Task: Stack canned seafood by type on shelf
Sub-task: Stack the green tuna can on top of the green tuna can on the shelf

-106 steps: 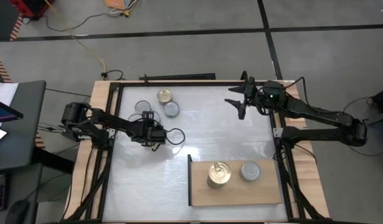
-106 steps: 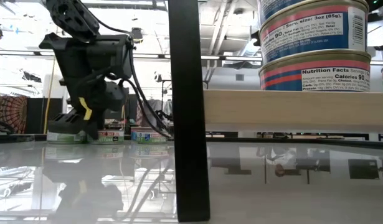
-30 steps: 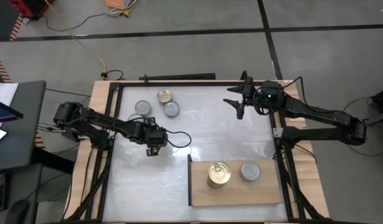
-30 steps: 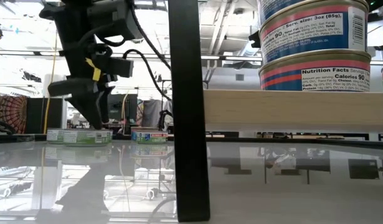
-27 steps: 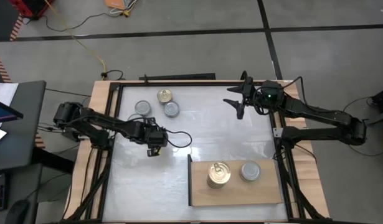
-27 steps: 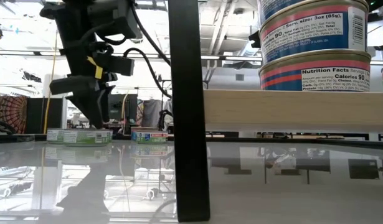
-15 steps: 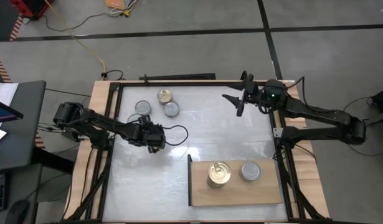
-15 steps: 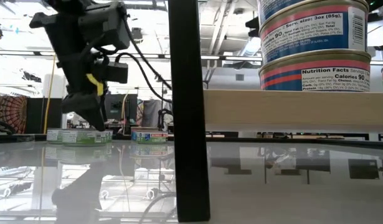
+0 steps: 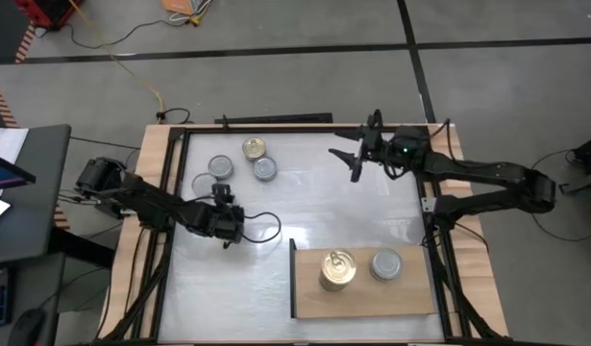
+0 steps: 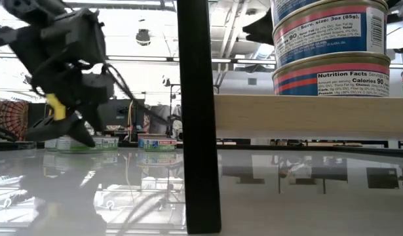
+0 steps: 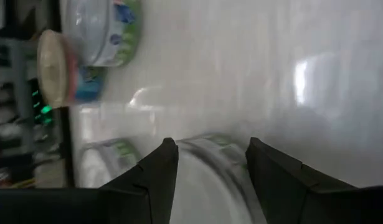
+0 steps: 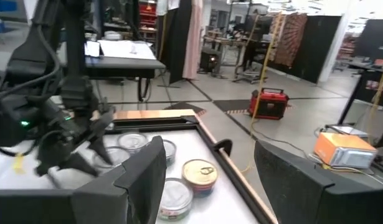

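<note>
My left gripper [image 9: 223, 226] hangs low over the table's left part, part open just over a tin with a white-and-green label [image 11: 207, 177]. Three more tins of canned seafood rest on the table at the far left: a grey-lidded one [image 9: 221, 167], a gold-lidded one [image 9: 255, 148] and another grey-lidded one [image 9: 264, 169]. The shelf [image 9: 410, 300], a light wooden board at the near right, bears a stack of gold-lidded tins [image 9: 338, 269] and a grey-lidded tin [image 9: 386, 263]. My right gripper [image 9: 353, 161] hovers open above the far middle, holding nothing. My left gripper has nothing between its two fingers; the tin lies beyond them. The fingers slant downward. The tin rests on the table.
A dark upright edge [image 10: 198, 118] marks the shelf's left end. Black rails [image 9: 160, 144] frame the glossy table. A black cable loop [image 9: 266, 226] trails beside the left gripper. Bare table lies between the left gripper and the shelf.
My left gripper has risen a little from the table and drawn back toward its near edge, rolling and tipping further down. My right gripper has shifted toward the table's left along the far side, staying open.
</note>
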You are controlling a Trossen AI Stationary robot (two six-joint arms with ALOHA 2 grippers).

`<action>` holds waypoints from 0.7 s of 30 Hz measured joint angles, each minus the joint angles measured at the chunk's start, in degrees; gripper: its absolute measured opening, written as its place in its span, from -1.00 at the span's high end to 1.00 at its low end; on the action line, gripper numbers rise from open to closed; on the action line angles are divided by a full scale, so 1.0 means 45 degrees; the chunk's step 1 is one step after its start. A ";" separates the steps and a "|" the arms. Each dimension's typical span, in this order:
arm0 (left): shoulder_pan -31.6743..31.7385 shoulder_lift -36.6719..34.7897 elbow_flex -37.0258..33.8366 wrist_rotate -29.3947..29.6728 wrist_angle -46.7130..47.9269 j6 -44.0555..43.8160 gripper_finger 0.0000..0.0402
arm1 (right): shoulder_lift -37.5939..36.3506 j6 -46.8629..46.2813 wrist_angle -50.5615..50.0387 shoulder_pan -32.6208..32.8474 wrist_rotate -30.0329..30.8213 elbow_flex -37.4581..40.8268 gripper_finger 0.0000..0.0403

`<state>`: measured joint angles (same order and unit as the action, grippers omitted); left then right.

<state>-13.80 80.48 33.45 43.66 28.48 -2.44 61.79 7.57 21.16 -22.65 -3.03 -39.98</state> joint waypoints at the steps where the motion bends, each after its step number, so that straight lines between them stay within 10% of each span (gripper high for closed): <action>1: 0.0000 -0.0253 -0.0278 -0.0106 -0.0476 0.0180 0.09 | 0.0110 0.0000 0.0161 -0.0077 0.0011 -0.0002 -0.35; 21: 0.0180 -0.4735 -0.1850 -0.0280 -0.3648 0.1007 0.09 | 0.0577 -0.0782 0.0600 -0.0485 0.0019 -0.0002 -0.35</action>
<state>-12.99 59.17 25.12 42.40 12.07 2.09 64.39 4.05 23.86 -24.83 -2.94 -39.99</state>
